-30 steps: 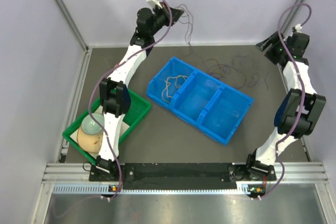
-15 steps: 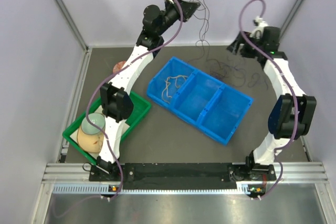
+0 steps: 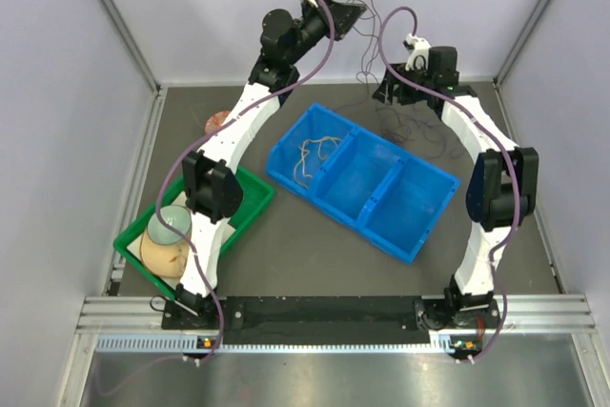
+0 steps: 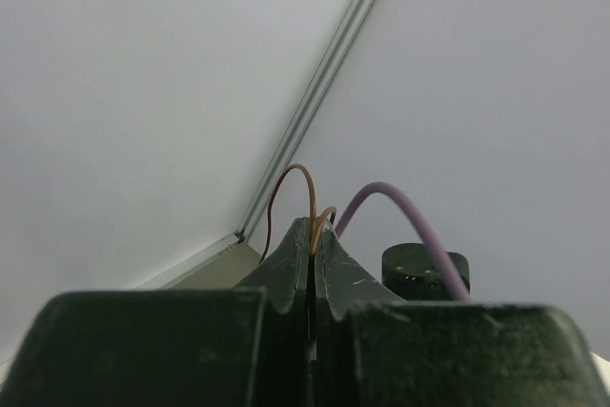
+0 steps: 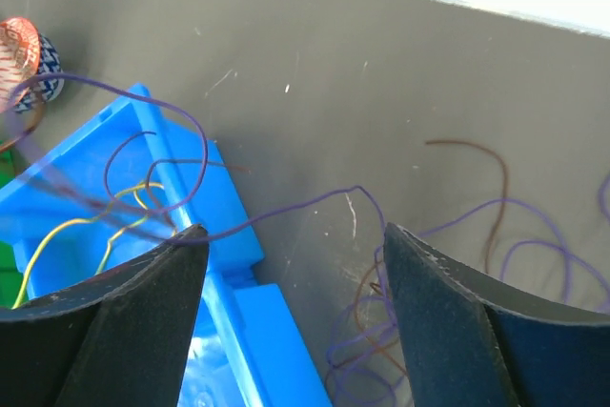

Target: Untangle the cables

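Far end of the workcell: I hold the left gripper high against the back wall, its jaws pinched tight on a brown wire that loops out above the tips. From there thin strands drop toward the dark tangle of the cables, which lies on the table just beyond the blue bin. The bin's end compartment holds a few cream wires.

The right gripper hovers with its jaws spread wide and empty, close beside the hanging strands and above the tangle, so it is plainly the nearer arm for the next grab. In its wrist view a purple strand stretches from one finger across to the other, along the closing line rather than across it. I judge no wrist turn is needed before the fingers can trap it. I cannot tell whether it sits level with the tips or below them.
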Motion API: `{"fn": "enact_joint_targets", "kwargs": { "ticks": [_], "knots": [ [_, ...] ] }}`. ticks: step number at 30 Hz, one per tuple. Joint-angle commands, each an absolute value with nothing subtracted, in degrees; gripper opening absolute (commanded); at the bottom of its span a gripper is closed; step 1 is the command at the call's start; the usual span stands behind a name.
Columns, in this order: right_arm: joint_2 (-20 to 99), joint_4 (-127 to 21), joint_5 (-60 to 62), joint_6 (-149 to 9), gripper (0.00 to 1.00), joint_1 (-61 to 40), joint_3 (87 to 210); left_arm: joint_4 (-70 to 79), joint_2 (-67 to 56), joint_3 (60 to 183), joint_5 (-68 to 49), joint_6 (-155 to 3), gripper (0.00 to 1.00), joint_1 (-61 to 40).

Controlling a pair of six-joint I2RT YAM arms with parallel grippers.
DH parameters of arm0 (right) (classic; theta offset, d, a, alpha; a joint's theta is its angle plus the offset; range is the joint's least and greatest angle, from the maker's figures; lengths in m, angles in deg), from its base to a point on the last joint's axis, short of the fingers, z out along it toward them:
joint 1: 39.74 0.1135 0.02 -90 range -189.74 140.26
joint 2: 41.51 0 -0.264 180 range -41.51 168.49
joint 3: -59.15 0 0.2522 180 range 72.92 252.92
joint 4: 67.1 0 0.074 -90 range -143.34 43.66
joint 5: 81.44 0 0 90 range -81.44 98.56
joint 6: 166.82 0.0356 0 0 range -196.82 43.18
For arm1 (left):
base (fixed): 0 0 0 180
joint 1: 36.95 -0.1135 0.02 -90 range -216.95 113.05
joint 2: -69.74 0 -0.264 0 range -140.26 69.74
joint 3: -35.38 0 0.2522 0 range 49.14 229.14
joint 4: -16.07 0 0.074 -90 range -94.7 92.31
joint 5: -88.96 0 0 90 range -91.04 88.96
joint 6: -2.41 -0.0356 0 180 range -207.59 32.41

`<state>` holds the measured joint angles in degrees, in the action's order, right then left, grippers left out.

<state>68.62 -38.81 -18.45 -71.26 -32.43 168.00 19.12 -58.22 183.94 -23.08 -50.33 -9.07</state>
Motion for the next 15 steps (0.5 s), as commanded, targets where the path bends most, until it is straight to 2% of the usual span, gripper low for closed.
{"fn": "enact_joint_targets", "kwargs": {
  "ticks": [1, 3, 6, 9, 10, 15],
  "knots": [
    [70.55, -45.41, -17.90, -67.34, 0.70, -31.57, 171.09, 22.52, -52.95, 185.11, -23.27, -51.38, 0.00, -8.82],
    [71.25, -50.92, -18.16, -62.27, 0.65, -31.39, 170.30, 23.48, -52.78, 184.50, -23.27, -50.94, 0.00, -8.91],
    [71.78, -56.92, -18.34, -55.92, 0.51, -30.95, 168.20, 23.66, -52.78, 183.97, -23.18, -50.50, 0.00, -8.82],
    [71.61, -65.27, -17.72, -50.03, 0.21, -30.86, 165.12, 24.19, -52.60, 183.18, -22.92, -50.15, 0.00, -8.82],
    [71.61, -67.38, -17.55, -49.06, 0.00, -30.86, 164.76, 24.19, -52.60, 182.91, -22.92, -50.06, 0.00, -8.91],
    [68.63, -68.10, -12.46, -48.34, 0.00, -30.95, 161.43, 23.49, -51.99, 182.39, -22.74, -50.85, 0.00, -8.91]
  ]
}}
